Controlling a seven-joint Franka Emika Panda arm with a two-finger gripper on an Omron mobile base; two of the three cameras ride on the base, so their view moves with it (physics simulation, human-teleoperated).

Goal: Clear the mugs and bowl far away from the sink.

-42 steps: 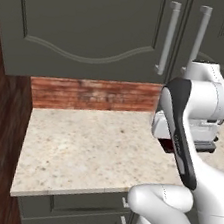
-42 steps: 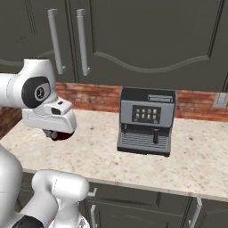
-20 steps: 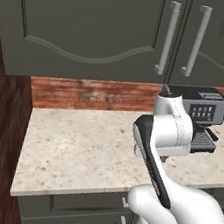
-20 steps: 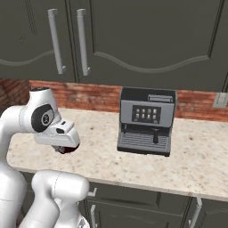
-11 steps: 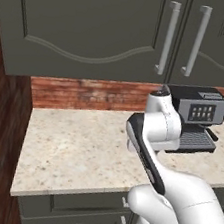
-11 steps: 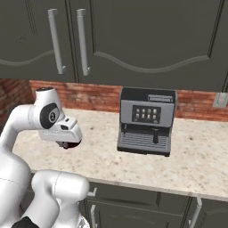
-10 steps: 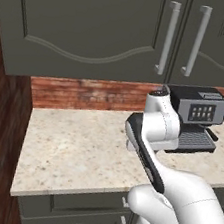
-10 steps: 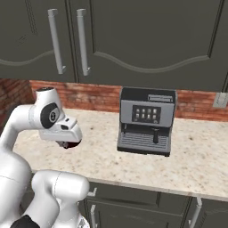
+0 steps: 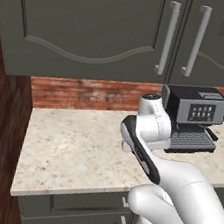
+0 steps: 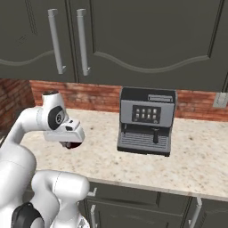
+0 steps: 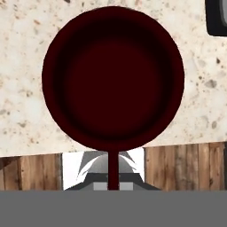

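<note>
A dark maroon mug (image 11: 113,80) hangs just above the speckled counter (image 10: 196,160) near its front edge. In the hand view I look straight down into it, and its thin handle runs down to my gripper (image 11: 113,179), which is shut on it. From the right base view the mug (image 10: 71,144) peeks out under the white hand, left of the coffee machine. In the left base view my arm (image 9: 145,139) covers the mug. The bowl and the sink are out of view.
A black and silver coffee machine (image 10: 146,120) stands at the back of the counter (image 9: 72,154), against a brick backsplash (image 9: 86,93). Dark cabinets with metal handles (image 9: 167,38) hang overhead. A brick wall (image 9: 0,133) closes the counter's left end. Wooden floor (image 11: 186,164) lies below the front edge.
The arm has swung left and lowered with the maroon mug, bringing it down close to the counter by the front edge. The coffee machine it hid earlier is uncovered.
</note>
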